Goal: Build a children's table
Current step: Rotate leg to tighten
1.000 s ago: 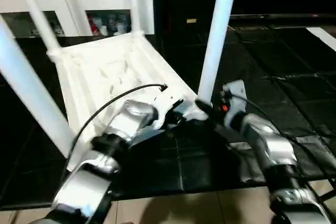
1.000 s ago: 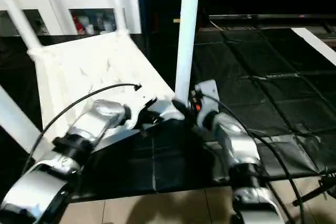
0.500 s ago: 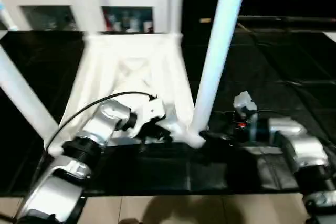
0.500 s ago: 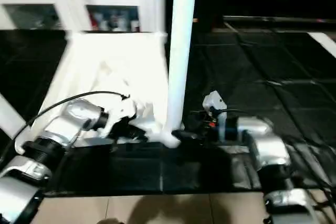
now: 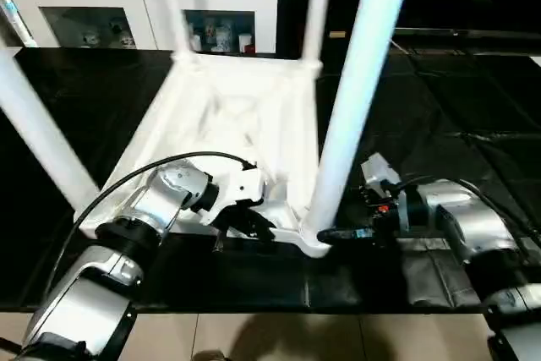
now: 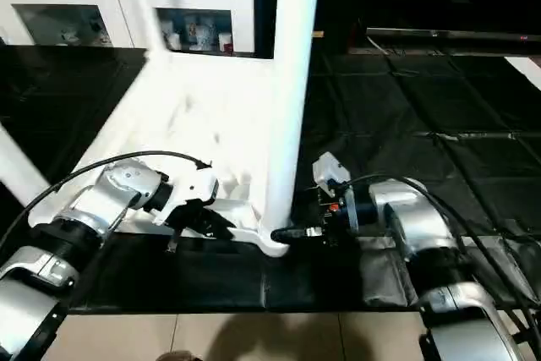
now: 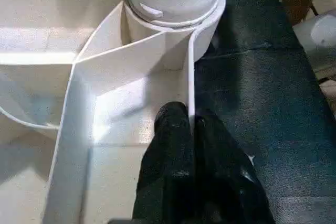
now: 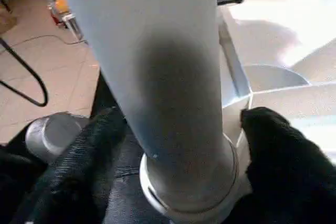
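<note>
**White plastic table inverted on dark mat, both grippers at one near corner**

White plastic made up the whole of the children's table (image 5: pixel 228 116), which lay upside down on a black mat (image 5: pixel 473 107), ribbed underside facing up. Legs stood upright from its corner sockets; the nearest leg (image 5: pixel 355 99) rose from the near corner socket (image 7: pixel 176 3) closest to both arms.

The left gripper (image 7: pixel 193 145) had its two black fingers pressed together on the thin upright side wall (image 7: pixel 191 77) of the tabletop, one finger inside the wall and one outside, with no gap visible apart from the wall itself. The socket and the foot of the nearest leg stood just beyond the fingertips, along the same wall.

The right gripper (image 8: pixel 178 145) had its fingers spread wide, one on each side of the nearest leg, low down at the collar where the leg entered the socket. The leg filled most of the space between the fingers. Whether either finger pressed on the leg could not be determined; a narrow gap seemed to show at the one finger (image 8: pixel 273 145) on the tabletop side.

Beyond the fingers of both grippers, past the far edge of the table, stood a white cabinet (image 5: pixel 127 6) with glass doors.
</note>
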Controlling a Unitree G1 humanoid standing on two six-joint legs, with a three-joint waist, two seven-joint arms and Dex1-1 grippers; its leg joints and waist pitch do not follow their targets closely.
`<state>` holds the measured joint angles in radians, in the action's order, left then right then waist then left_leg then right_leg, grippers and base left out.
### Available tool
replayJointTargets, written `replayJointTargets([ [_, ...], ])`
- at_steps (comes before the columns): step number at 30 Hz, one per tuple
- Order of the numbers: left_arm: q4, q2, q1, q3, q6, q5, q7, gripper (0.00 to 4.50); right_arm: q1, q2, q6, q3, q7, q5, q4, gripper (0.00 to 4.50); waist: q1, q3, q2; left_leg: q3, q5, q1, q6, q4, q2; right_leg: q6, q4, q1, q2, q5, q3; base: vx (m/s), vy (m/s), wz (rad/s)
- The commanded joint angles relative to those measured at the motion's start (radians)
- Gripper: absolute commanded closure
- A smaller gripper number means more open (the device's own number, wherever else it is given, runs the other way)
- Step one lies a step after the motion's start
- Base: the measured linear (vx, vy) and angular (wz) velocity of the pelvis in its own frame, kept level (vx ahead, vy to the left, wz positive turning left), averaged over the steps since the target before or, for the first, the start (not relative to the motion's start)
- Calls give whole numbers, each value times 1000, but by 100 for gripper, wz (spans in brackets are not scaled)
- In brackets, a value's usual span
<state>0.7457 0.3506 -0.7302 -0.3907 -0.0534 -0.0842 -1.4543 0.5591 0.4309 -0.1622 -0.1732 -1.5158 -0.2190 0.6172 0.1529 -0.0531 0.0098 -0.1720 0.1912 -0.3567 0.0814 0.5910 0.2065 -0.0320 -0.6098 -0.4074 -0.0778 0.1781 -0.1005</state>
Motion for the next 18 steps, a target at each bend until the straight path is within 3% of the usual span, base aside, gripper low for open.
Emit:
replayJointTargets([
  [1,1,-5,-31,-33,-26,-15,-44,450,29,-4,13,-11,-20,10,21,120,-8,75,-8,1,111,3,-79,-58,31,-221,64,63,-73,148,54,0,0,0],
  [13,54,-20,-49,-16,-6,-17,-3,450,39,-22,4,-14,-53,-10,46,211,-10,74,-5,2,123,3,-76,-58,31,-221,66,64,-74,170,54,0,0,0],
  [18,74,-61,-55,43,99,13,107,450,1,-67,-54,17,103,-12,8,234,-13,70,-6,1,140,4,-59,-62,29,-199,75,64,-74,228,53,0,0,0],
])
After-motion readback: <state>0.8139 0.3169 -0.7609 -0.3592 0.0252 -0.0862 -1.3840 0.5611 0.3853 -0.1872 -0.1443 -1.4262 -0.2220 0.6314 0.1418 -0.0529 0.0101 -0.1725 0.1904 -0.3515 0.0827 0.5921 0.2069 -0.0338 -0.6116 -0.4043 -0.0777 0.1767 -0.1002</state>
